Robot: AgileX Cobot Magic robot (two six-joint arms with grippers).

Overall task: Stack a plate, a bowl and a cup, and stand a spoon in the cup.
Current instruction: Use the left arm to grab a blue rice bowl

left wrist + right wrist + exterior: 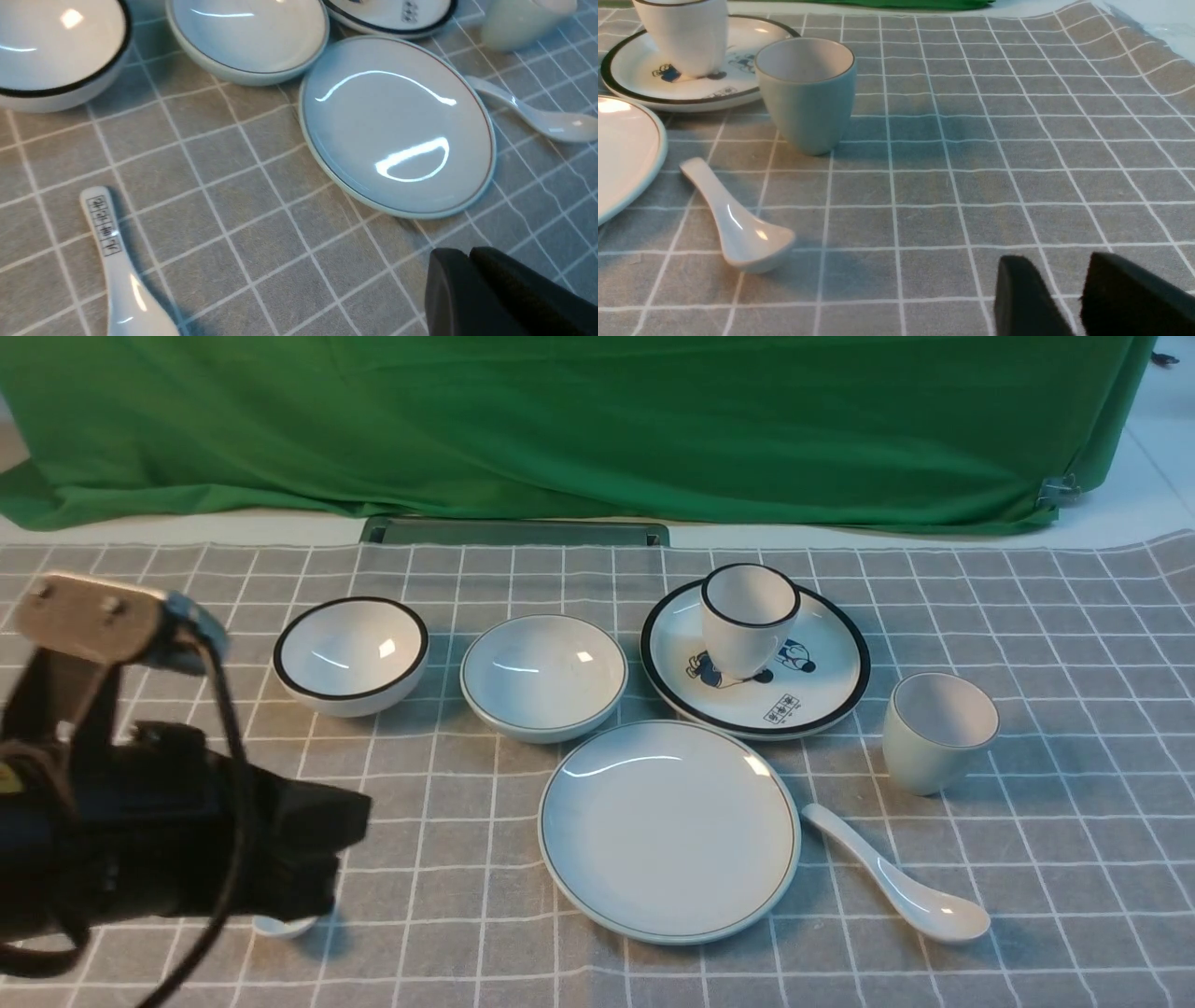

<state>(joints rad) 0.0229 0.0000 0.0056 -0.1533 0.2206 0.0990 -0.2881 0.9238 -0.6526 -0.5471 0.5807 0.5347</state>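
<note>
The left arm (pixel 140 840) fills the near left corner of the front view, well above the grey checked cloth (pixel 1074 849). Its left gripper (pixel 468 255) has the jaws pressed together with nothing between them, above bare cloth between the printed spoon (pixel 110 242) and the plate (pixel 668 831). The right gripper (pixel 1057 273) shows only in its own wrist view, with jaws apart and empty over the cloth.

The plate lies flat and bare in the near middle. The bowl (pixel 543 674) sits just behind the plate's left side; whether their rims touch I cannot tell. The cup (pixel 938 730) stands upright to the plate's right, apart from it. The spoon (pixel 896 887) lies on the cloth just beside the plate's right edge, with its scoop toward the near right. The black-rimmed bowl (pixel 351 653) sits left of the bowl. Behind the plate, the black-rimmed cup (pixel 747 616) stands on the cartoon plate (pixel 822 681)
</note>
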